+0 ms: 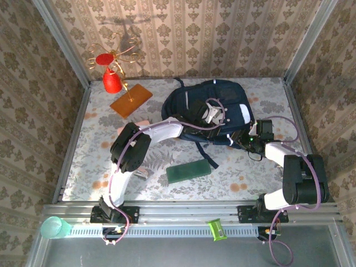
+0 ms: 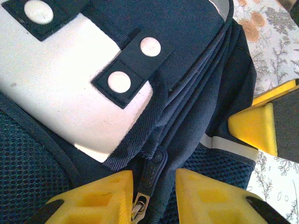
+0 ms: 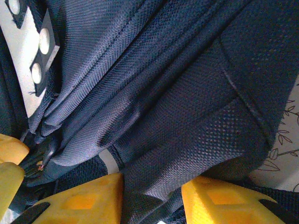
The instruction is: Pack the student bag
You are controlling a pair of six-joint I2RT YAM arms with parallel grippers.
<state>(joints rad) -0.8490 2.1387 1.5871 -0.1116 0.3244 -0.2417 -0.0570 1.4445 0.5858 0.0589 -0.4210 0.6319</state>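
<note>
The student bag [image 1: 192, 103], a large navy backpack, lies at the back middle of the table. My left gripper [image 1: 214, 115] is over its top; in the left wrist view [image 2: 154, 193] its yellow jaws stand apart, open. Between them lies the black zipper pull [image 2: 152, 172], against the left finger and free on the right. The bag's white patch [image 2: 56, 98] carries black snap tabs. My right gripper [image 1: 251, 140] is at the bag's right edge; in its wrist view [image 3: 152, 191] the jaws stand part open around navy fabric [image 3: 163, 140].
A green flat box [image 1: 188, 171] lies in front of the bag. An orange board [image 1: 130, 100] with a red cone [image 1: 112, 81] and wire stand sits at the back left. A pink item [image 1: 139, 123] lies near the left arm. Frame posts and walls bound the table.
</note>
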